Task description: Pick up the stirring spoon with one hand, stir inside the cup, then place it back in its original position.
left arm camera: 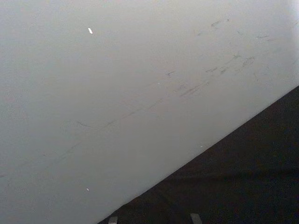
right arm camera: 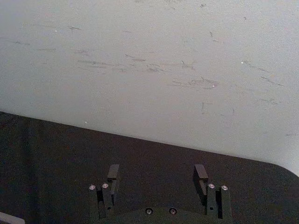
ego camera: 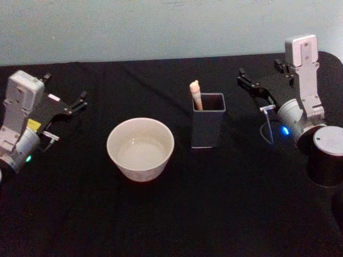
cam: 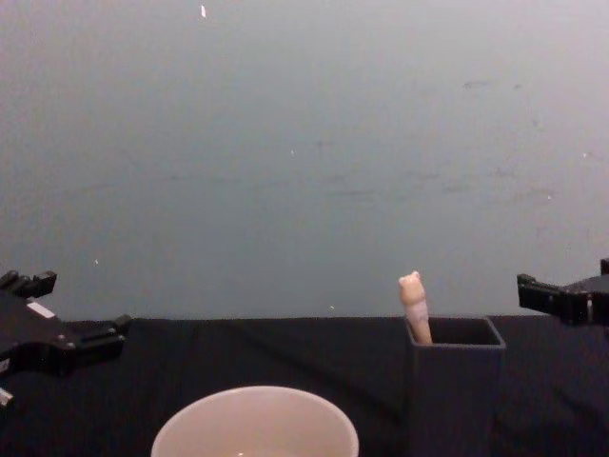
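one stirring spoon [ego camera: 195,94] — upright in holder [ego camera: 208,128]

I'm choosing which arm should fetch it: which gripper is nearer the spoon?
Right. The right gripper hangs open just to the right of the spoon standing in its holder; the left gripper sits open far off, beyond the cup.

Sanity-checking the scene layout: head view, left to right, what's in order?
left gripper → cup → stirring spoon, standing in the dark grey holder → right gripper. Both grippers open, nothing held.
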